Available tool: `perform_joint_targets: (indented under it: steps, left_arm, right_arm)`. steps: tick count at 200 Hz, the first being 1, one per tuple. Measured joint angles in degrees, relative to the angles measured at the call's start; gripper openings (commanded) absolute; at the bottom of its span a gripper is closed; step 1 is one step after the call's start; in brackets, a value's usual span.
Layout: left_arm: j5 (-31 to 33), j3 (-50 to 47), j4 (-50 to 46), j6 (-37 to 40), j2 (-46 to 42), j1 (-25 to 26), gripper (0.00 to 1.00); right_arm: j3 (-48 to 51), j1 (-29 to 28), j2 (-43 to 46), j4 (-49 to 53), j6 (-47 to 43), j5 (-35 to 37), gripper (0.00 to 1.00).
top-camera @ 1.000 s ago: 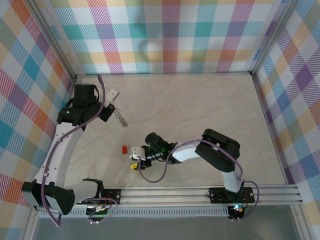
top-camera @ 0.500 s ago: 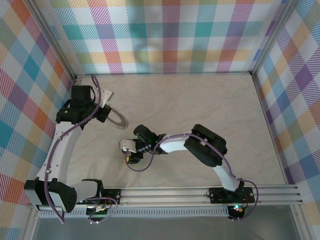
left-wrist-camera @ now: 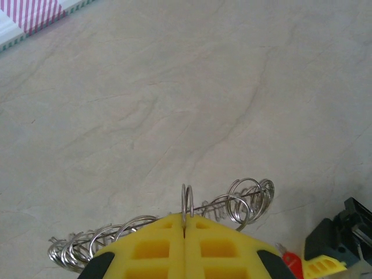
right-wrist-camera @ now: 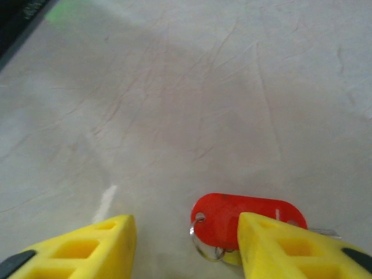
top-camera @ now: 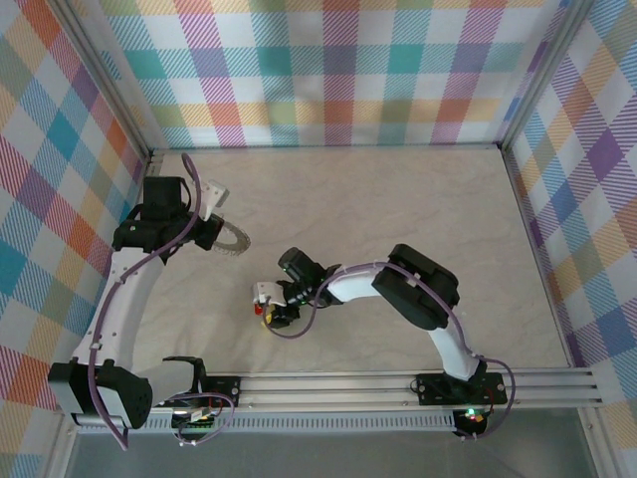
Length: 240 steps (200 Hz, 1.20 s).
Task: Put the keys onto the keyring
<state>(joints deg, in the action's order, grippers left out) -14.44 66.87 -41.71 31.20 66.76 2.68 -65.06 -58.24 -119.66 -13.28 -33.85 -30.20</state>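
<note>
On the pale, faintly veined table (top-camera: 398,209), boxed in by walls (top-camera: 338,70) of bright plaid and edged at the near side by a metal rail (top-camera: 348,383), the two arms reach toward the left half. The left gripper (left-wrist-camera: 185,225) has its yellow, waffle-pocketed fingers pressed together on one wire loop of the keyring (left-wrist-camera: 244,197), a silvery wreath of many thin round coils fanning out to either side. Near it, the right gripper (right-wrist-camera: 185,244) stands with jaws spread over the key (right-wrist-camera: 232,212), which has a flat, oval, glossy red plastic head with a small wire ring through its hole and lies on the table. One yellow fingertip (right-wrist-camera: 285,247) overlaps the head's edge and hides most of the blade. The other stands well apart over bare tabletop.
</note>
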Motion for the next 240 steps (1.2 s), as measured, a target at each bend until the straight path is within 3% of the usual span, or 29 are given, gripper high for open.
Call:
perform_joint_targets:
  steps: [45, 109, 155, 195, 240]
  left_arm:
    - [-2.8, -1.2, 0.4, -0.4, -0.7, 0.0, 0.0]
    - [-8.5, -3.5, 1.8, -1.3, -0.8, 0.0, 0.0]
    - [-11.6, -4.2, 1.8, -1.4, -1.4, 0.0, 0.0]
    - [-14.1, -6.0, 3.8, -2.3, -1.7, 0.0, 0.0]
    - [-15.1, -7.8, 4.9, -3.6, -2.3, 0.9, 0.0]
  right_arm:
    - [2.7, 0.0, 1.5, -0.8, 0.3, -1.3, 0.42]
    - [3.3, 0.2, 2.3, 0.2, -3.1, -0.4, 0.48]
    - [3.5, 1.0, 3.3, 2.9, -6.6, -0.3, 0.41]
    - [3.6, 1.2, 3.7, 4.0, -8.6, -0.2, 0.47]
    - [4.5, 1.3, 4.9, 4.6, -9.1, 0.3, 0.46]
